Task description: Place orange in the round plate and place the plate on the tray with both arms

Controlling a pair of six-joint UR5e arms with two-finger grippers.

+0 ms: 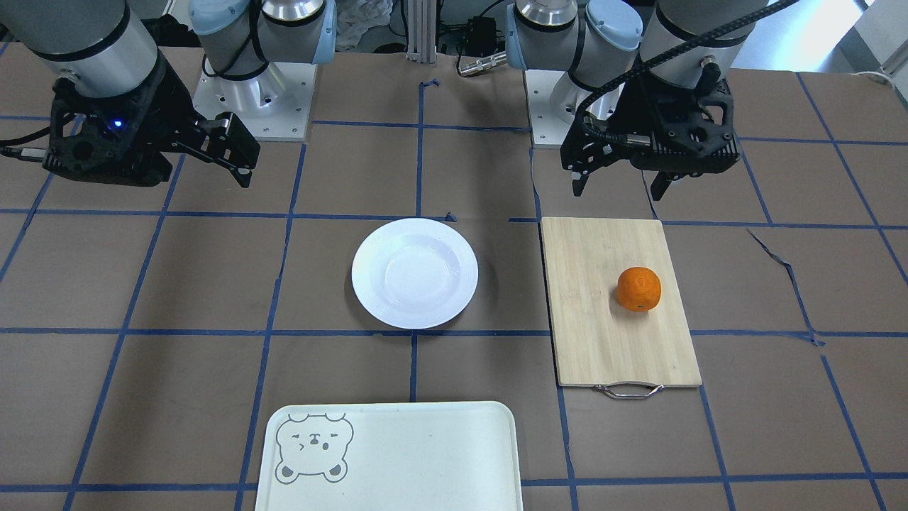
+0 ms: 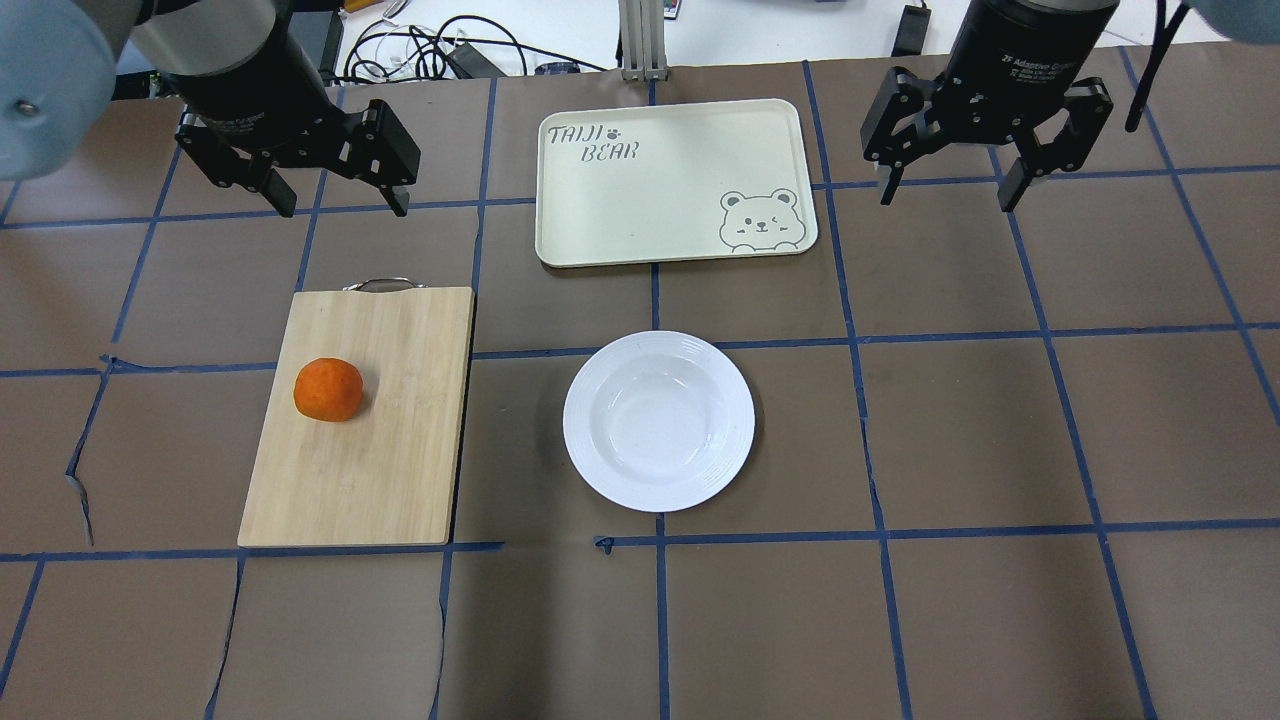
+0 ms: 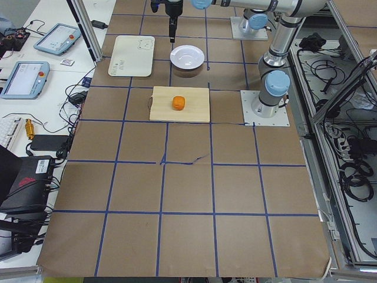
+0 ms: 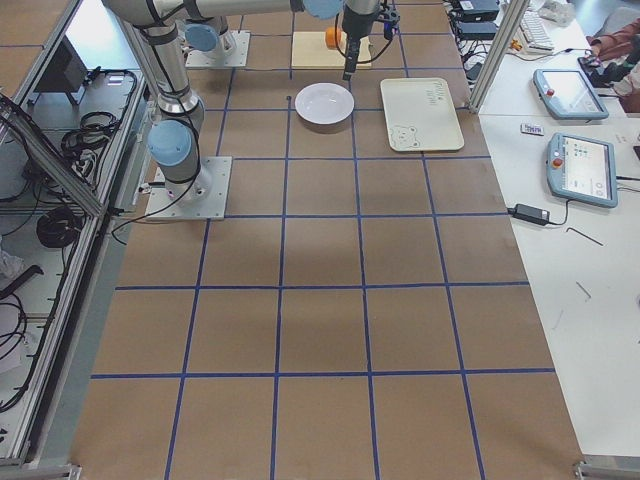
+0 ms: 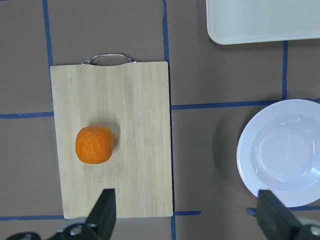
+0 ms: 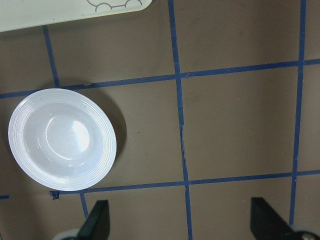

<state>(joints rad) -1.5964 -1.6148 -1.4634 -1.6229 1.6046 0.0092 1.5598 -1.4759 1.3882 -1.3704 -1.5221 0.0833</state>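
Observation:
The orange (image 2: pixel 328 389) rests on a bamboo cutting board (image 2: pixel 400 440) on the table's left side. A round white plate (image 2: pixel 598 385) lies empty at the table's middle. Beyond it sits the cream tray (image 2: pixel 640 200) with a bear face, nothing on it. My left gripper (image 2: pixel 340 205) hovers open above the table near the board, holding nothing. Over the far right, nearer me than the tray, my right gripper (image 2: pixel 948 195) also hangs open and empty. The left wrist view has the orange (image 5: pixel 94 145) ahead of the open fingers (image 5: pixel 105 212).
The board's metal handle (image 2: pixel 380 284) points away from the robot. Brown paper with blue tape lines covers the table, torn in places near the left edge (image 2: pixel 85 470). Cables and an upright post (image 2: pixel 640 40) stand behind the tray.

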